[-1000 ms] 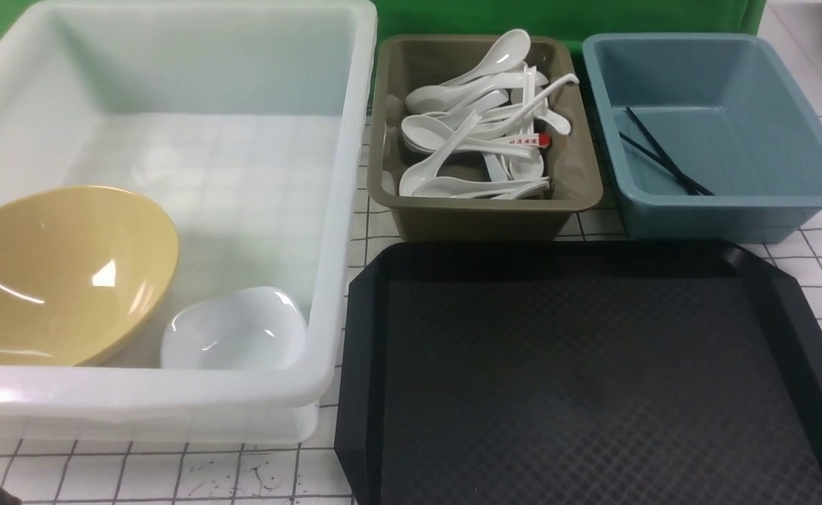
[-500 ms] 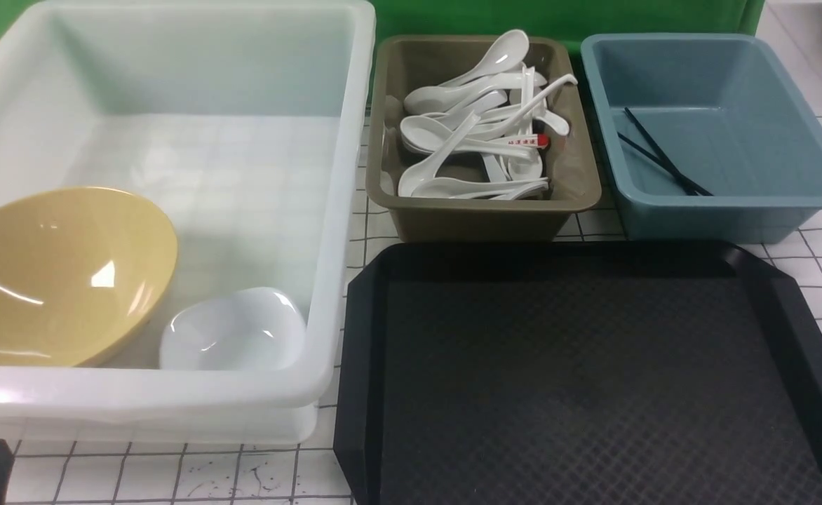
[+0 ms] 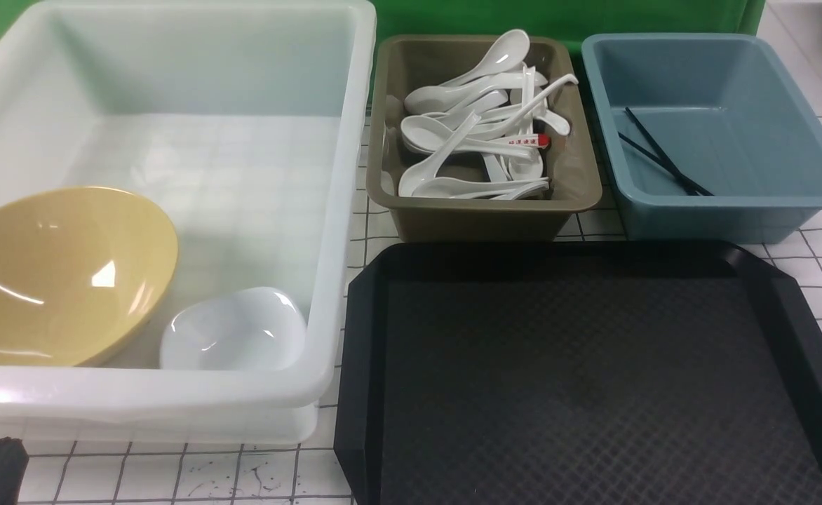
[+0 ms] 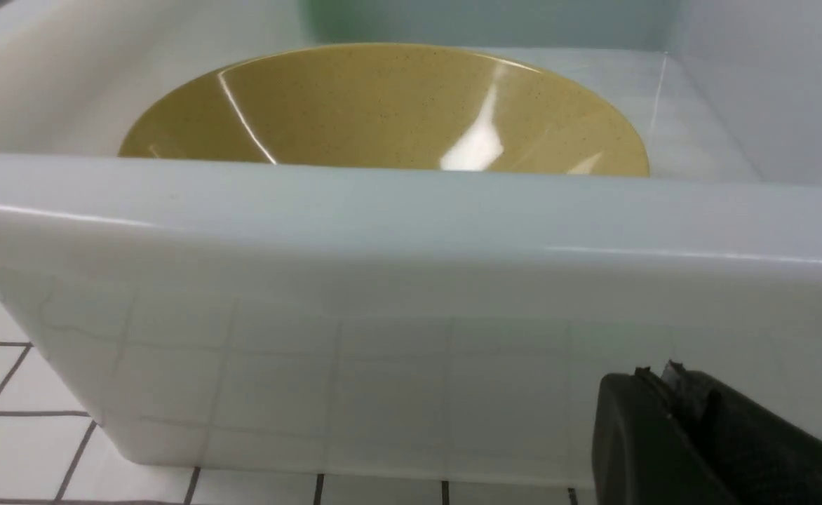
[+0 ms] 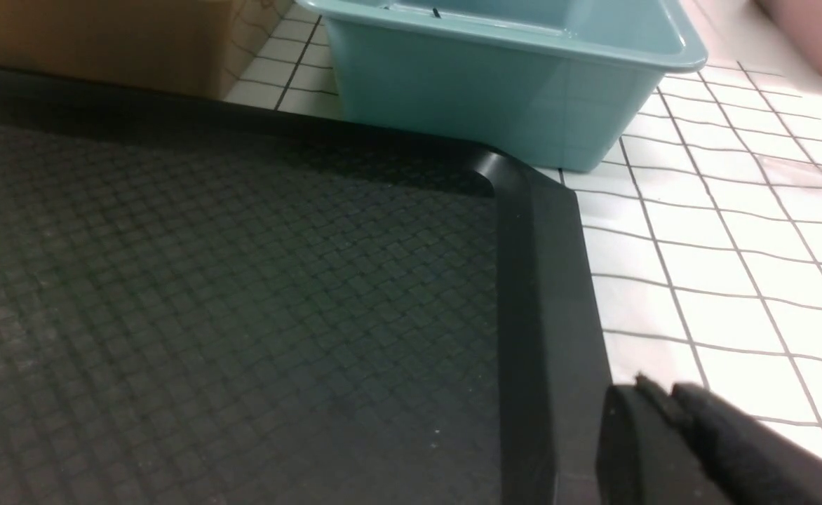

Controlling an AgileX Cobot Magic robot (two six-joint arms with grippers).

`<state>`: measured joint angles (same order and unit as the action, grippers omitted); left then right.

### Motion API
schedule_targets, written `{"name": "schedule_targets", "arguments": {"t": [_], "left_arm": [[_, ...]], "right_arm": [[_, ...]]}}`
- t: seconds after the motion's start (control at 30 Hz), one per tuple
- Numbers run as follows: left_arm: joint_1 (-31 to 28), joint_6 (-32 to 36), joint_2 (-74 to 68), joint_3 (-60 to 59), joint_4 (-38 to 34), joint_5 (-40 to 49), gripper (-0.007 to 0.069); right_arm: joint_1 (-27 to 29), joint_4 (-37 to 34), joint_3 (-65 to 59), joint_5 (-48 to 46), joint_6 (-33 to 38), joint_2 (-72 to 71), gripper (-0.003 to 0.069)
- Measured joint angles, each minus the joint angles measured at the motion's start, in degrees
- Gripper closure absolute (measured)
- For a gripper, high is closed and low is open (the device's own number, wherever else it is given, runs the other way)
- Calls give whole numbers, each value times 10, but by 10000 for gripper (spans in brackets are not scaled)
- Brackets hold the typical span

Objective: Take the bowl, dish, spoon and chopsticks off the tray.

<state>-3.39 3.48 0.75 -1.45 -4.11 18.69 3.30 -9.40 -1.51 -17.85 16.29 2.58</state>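
Front view showed me the yellow bowl (image 3: 67, 273) tilted inside the big white tub (image 3: 351, 210), with the white dish (image 3: 234, 330) near it, by the tub's near right corner. Beyond the black tray (image 3: 593, 379), white spoons (image 3: 446, 158) lay heaped in the olive tub (image 3: 484, 221); I could not tell which was the task's spoon. One spoon handle had red print (image 3: 527, 141). The chopsticks (image 3: 663, 158) lay crossed in the blue tub (image 3: 733, 221), beside the olive one. Green material (image 3: 551, 17) rose behind both, and gridded tabletop (image 3: 172, 473) showed around them. My left gripper (image 4: 655, 372) was pressed together outside the white tub, whose near wall stood between me and the bowl. My right gripper (image 5: 662, 386) hung near the tray's right rim, its fingertips too blurred to tell spread from closed.
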Motion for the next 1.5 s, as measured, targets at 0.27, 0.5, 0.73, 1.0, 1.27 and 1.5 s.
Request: {"name": "schedule_targets", "arguments": {"t": [0.27, 0.5, 0.73, 1.0, 1.27, 1.5], "left_arm": [[0, 0, 0, 0, 0, 0, 636], [0, 0, 0, 0, 0, 0, 636], [0, 0, 0, 0, 0, 0, 636], [0, 3, 0, 0, 0, 0, 636], [0, 3, 0, 0, 0, 0, 636], [0, 2, 0, 0, 0, 0, 636]], "right_arm": [[0, 0, 0, 0, 0, 0, 566], [0, 0, 0, 0, 0, 0, 559], [0, 0, 0, 0, 0, 0, 556], [0, 0, 0, 0, 0, 0, 552], [0, 0, 0, 0, 0, 0, 542], [0, 0, 0, 0, 0, 0, 538]]}}
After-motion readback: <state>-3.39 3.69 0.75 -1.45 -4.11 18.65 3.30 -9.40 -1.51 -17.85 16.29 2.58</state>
